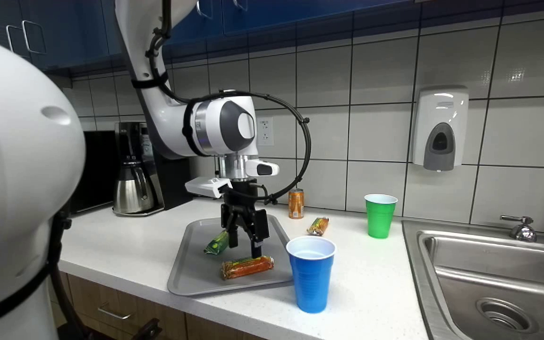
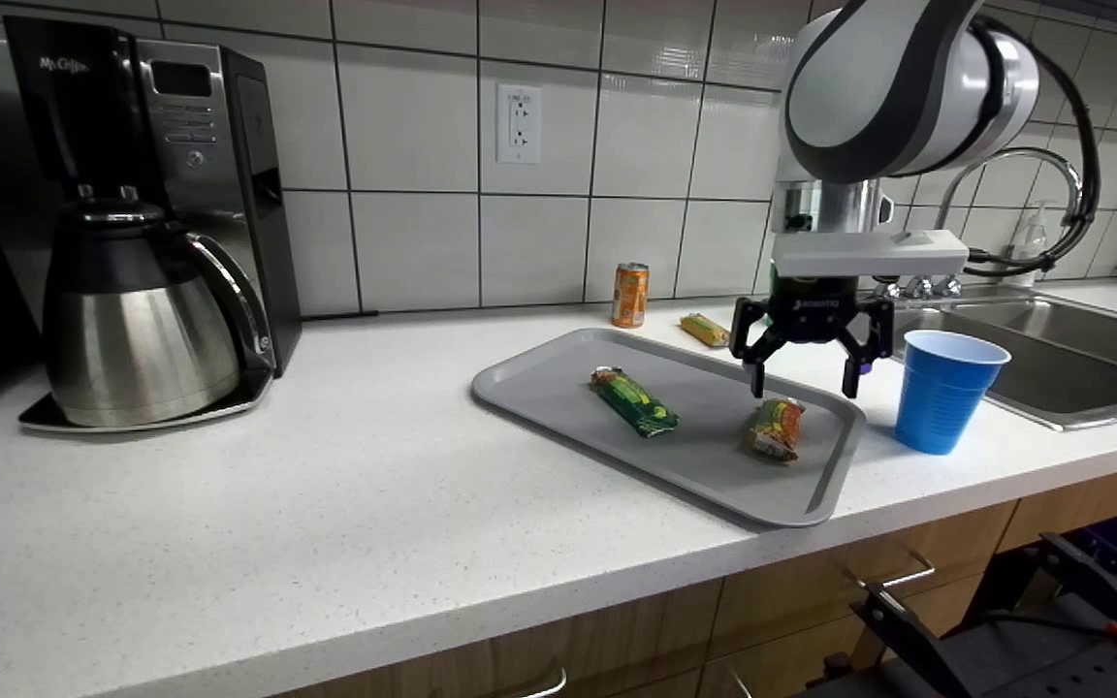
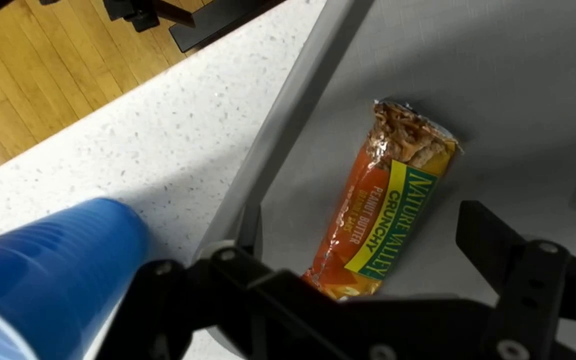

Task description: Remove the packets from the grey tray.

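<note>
Worktop (image 2: pixel 326 543) bright; glare on wall tiles (image 1: pixel 517 75); soft shadows across grey tray (image 3: pixel 508 60), beside blue cup (image 3: pixel 68 270).

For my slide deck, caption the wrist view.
Open gripper over a grey tray that holds an orange snack bar, with a blue cup alongside.

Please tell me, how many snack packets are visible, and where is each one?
3: the green packet and the orange packet lie on the grey tray; the yellowish packet lies on the counter outside it, near the orange can. Others could be hidden.
</note>
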### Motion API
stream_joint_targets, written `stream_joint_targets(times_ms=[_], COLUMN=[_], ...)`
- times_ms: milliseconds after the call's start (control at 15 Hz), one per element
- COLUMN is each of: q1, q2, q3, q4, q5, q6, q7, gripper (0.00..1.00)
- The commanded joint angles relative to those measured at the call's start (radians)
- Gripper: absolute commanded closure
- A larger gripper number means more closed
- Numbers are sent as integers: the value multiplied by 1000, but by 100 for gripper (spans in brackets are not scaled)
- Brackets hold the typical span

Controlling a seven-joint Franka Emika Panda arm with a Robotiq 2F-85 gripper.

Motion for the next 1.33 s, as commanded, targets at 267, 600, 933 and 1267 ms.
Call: stream_joint_targets(times_ms=[267,600,933,1267], q1=[22,30,39,50], q2=[48,75,99,128], q3=[2,-10,-20,-33], q4=[20,32,42,51], q5=[-18,-26,-27,-28], q6=[15,29,62,85], q7=[44,68,135,176], gripper=[0,0,0,0])
